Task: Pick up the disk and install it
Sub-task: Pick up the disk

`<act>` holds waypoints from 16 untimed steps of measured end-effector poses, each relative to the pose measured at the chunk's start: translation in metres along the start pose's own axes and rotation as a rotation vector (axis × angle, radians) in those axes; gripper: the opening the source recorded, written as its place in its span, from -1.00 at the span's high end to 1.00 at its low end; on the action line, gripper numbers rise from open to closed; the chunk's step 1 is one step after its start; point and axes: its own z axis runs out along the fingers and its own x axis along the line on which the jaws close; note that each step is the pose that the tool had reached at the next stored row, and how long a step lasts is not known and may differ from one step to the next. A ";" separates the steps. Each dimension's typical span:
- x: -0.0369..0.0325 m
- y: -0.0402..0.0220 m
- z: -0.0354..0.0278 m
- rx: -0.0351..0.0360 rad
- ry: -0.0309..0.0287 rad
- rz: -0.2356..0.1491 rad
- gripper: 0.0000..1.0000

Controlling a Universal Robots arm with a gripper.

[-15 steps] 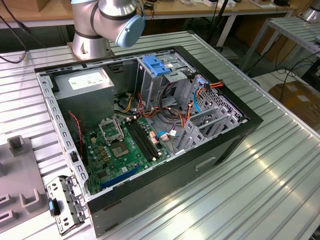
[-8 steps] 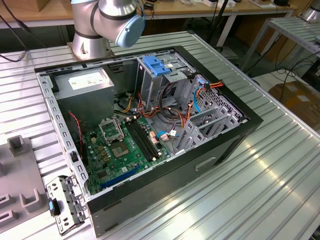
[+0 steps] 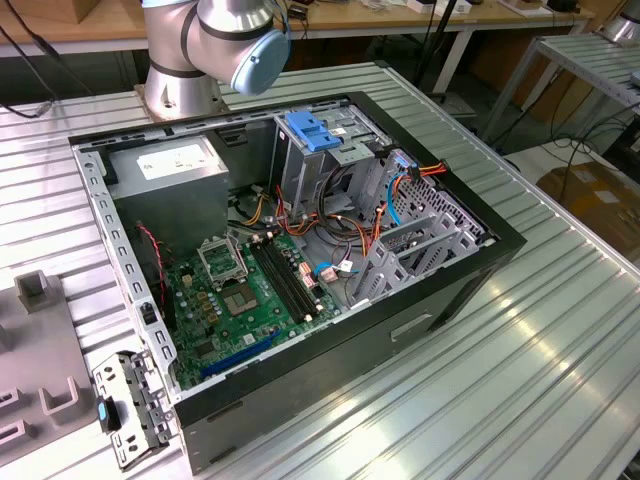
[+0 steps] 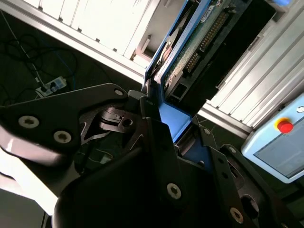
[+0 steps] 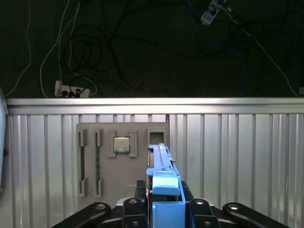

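The disk is pinched between the fingers of the gripper, which are pressed against its blue carrier rails. In the first wrist view it is seen edge-on, raised above the grey fixture plate on the ribbed table. In the second wrist view its bare circuit board is seen facing outward. The grip is taken on plastic, so a slip or a twist of the disk in the jaws is judged possible if the rails flex or the arm is swung sharply. In the exterior view the open computer case is seen, with loose cables bunched just beside the drive cage under the blue latch plate. A cable could be snagged or trapped by the disk. A tilted approach could jam a rail on the cage's sheet metal, and the exposed board could be scraped against an edge.
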 end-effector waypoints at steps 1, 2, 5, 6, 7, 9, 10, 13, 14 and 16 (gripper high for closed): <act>0.0000 0.0000 -0.0021 0.0002 0.0000 0.000 0.25; 0.0001 -0.0001 -0.0045 0.0001 0.0000 0.000 0.25; 0.0002 -0.0001 -0.0105 0.0000 0.0000 0.000 0.25; 0.0002 -0.0002 -0.0136 0.0001 0.0000 0.000 0.25; 0.0003 -0.0003 -0.0167 0.0001 0.0000 0.000 0.25; 0.0004 -0.0004 -0.0211 0.0000 0.0000 0.000 0.25; 0.0004 -0.0004 -0.0228 0.0001 0.0000 0.000 0.25; 0.0005 -0.0008 -0.0303 0.0001 0.0000 0.000 0.25; 0.0005 -0.0008 -0.0324 0.0002 -0.0001 0.000 0.25; 0.0006 -0.0011 -0.0365 0.0001 0.0000 0.000 0.25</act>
